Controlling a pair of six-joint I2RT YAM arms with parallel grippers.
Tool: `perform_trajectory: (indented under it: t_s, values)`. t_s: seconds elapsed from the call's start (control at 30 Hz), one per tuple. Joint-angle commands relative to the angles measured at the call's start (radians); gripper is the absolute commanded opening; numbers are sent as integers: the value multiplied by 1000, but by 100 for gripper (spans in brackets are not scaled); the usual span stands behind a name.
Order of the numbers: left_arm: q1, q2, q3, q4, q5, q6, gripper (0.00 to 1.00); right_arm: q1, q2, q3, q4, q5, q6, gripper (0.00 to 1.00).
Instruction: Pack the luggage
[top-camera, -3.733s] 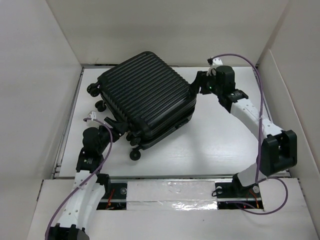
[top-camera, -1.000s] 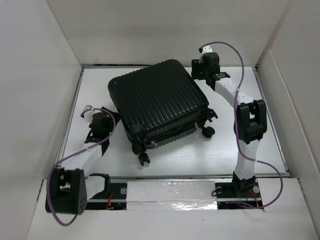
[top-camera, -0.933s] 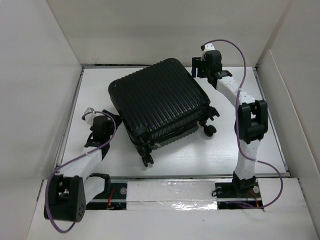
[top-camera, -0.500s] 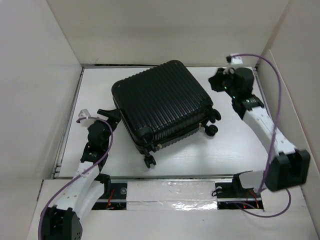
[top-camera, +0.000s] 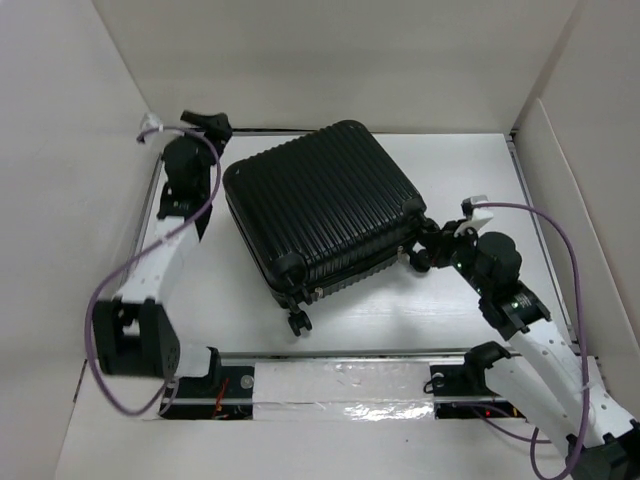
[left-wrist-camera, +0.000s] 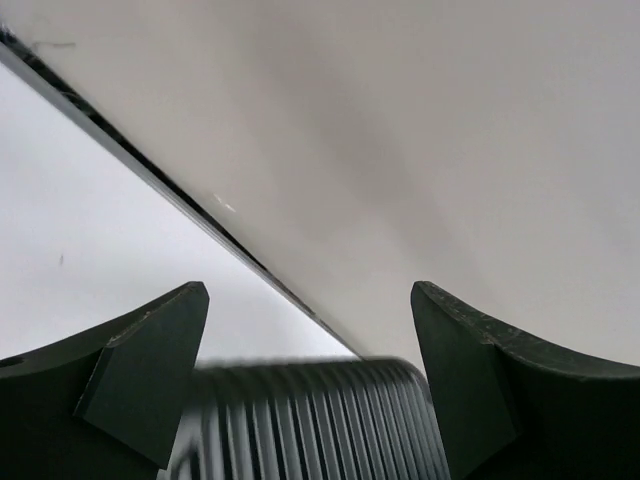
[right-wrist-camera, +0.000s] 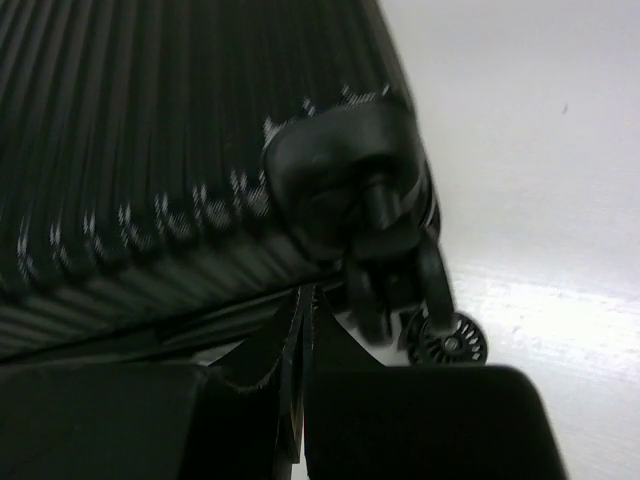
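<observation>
The luggage (top-camera: 320, 205) is a black ribbed suitcase lying flat and closed in the middle of the white table, its caster wheels (top-camera: 298, 322) sticking out at the near and right corners. My left gripper (top-camera: 212, 124) is high at the far left corner, just behind the suitcase's back left corner. In the left wrist view its jaws (left-wrist-camera: 308, 292) stand open and empty above the ribbed shell (left-wrist-camera: 310, 425). My right gripper (top-camera: 432, 248) is at the suitcase's right corner. In the right wrist view it (right-wrist-camera: 303, 335) is shut with nothing between the fingers, beside a caster wheel (right-wrist-camera: 453, 341) and under the shell (right-wrist-camera: 150, 130).
White walls (top-camera: 330, 60) close in the table at the back and both sides, and the left gripper is close to the back wall (left-wrist-camera: 420, 130). A foil-taped rail (top-camera: 340, 385) runs along the near edge between the arm bases. Purple cables (top-camera: 545, 225) loop off both arms.
The left arm swung from the near left side up to the far left corner and opened a little wider. The right arm moved from the far right to the suitcase's right wheels and shut.
</observation>
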Motion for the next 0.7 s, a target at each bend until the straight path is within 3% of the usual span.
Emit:
perform_trajectory:
  t_s: [0.0,0.07,0.23,0.3,0.53,0.67]
  values:
    - [55,205,249,-157,98,128,80,97,-6,-40,-79,26,35,0]
    - [78,365,432,-242,135,213,80,139,-5,-55,-90,67,44,0]
    - [135,654,673,-417,351,300,79,168,76,-117,13,138,73,1]
    - [135,722,773,-494,371,355,79,145,133,-109,53,135,53,1]
    - [166,825,808,-496,436,377,79,67,446,21,221,151,3,0]
    - [166,812,691,-445,451,330,78,30,584,101,300,109,-11,0]
